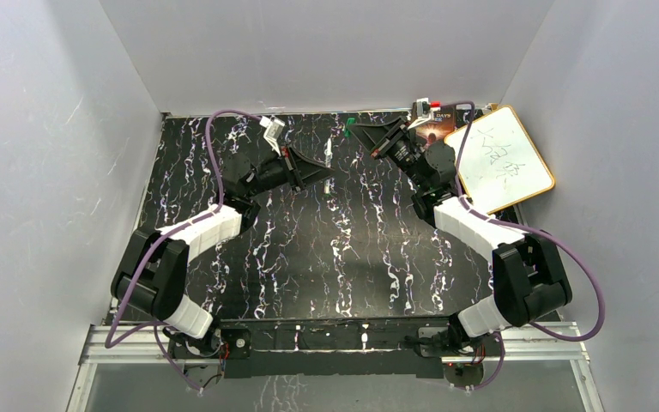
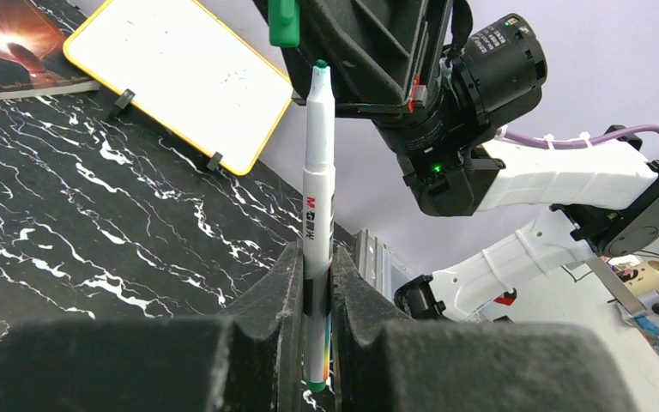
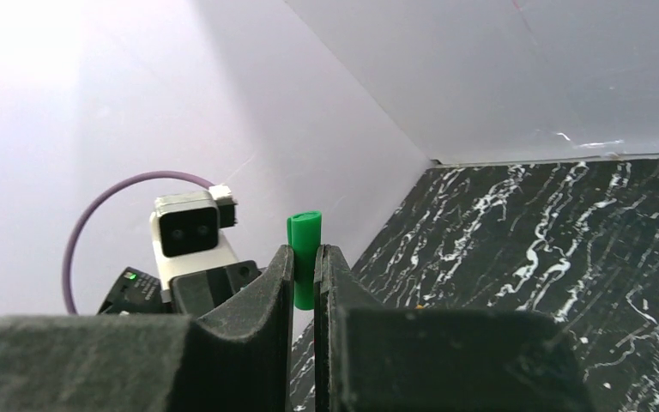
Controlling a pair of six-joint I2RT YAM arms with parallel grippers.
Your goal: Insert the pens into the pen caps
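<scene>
Left gripper (image 2: 316, 262) is pinched tight on the pen (image 2: 318, 163), low on the barrel. The long axis runs crosswise to the fingers, green tip leading. Right gripper (image 3: 305, 257) is clamped on the green cap (image 3: 305, 236), half of it sticking out. Both are held above the table (image 1: 309, 257), far middle. The tip sits just short of the cap and off to one side, near the right gripper's body — I'd nudge sideways before pushing. Whiteboard (image 2: 180, 69) and book (image 2: 17, 43) lie side by side.
</scene>
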